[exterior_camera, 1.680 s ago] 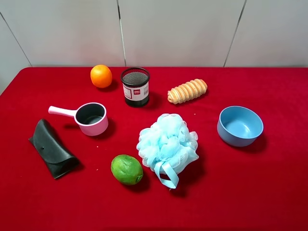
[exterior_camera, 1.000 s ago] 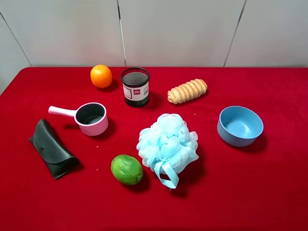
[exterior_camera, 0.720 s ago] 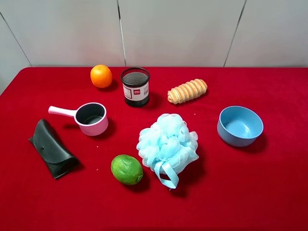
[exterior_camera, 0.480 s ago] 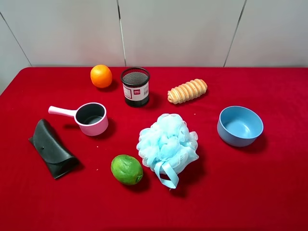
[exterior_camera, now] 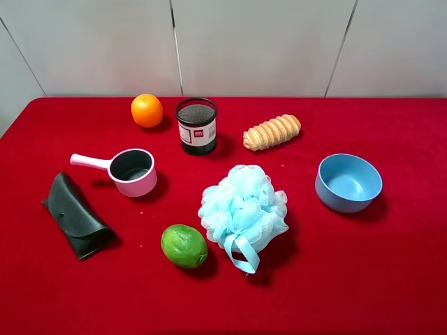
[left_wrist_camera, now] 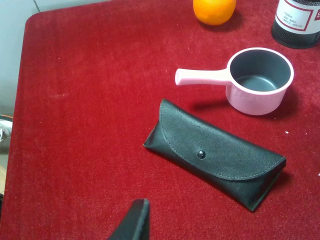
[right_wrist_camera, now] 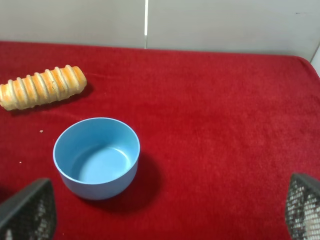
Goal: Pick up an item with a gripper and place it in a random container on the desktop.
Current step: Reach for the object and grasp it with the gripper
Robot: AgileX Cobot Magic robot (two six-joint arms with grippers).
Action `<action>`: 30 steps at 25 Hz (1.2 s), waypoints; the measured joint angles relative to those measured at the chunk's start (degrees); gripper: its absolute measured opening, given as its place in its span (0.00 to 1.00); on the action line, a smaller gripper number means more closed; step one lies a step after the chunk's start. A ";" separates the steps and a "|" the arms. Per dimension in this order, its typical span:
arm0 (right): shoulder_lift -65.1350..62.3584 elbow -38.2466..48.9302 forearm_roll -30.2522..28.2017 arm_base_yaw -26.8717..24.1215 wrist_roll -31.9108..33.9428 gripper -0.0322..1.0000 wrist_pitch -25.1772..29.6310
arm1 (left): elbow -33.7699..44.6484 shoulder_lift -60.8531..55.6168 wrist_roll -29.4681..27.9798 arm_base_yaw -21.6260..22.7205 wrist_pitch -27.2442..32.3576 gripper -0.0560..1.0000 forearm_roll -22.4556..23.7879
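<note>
The light-blue bath pouf sits on the red cloth near the middle of the table, a little toward the front. Its pale ribbon loop trails off its front edge onto the cloth. A green lime lies just beside the pouf on its left and slightly forward, close but apart.

The blue bowl stands upright to the pouf's right and a little further back, with only open red cloth between the two. Behind the pouf a ridged bread roll lies on its side, and left of the roll stands a black mesh cup. An orange rests further left, near the back edge. A pink handled pot stands left of the pouf with its handle pointing left. A black leather case lies flat beyond it, near the left edge.

The right gripper hangs above the cloth in front of the bowl, its two mesh-faced fingers spread wide and holding nothing. Of the left gripper only one dark fingertip shows, near the case, so I cannot tell how its jaws stand.
</note>
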 joint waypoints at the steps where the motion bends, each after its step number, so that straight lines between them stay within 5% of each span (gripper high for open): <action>1: 0.00 0.00 0.00 0.00 0.00 0.70 0.00 | 0.00 0.00 0.00 0.00 0.00 0.99 0.00; 30: 7.32 -4.69 2.58 0.00 -1.29 0.70 -1.66 | 0.00 0.00 0.00 0.00 0.00 0.99 0.00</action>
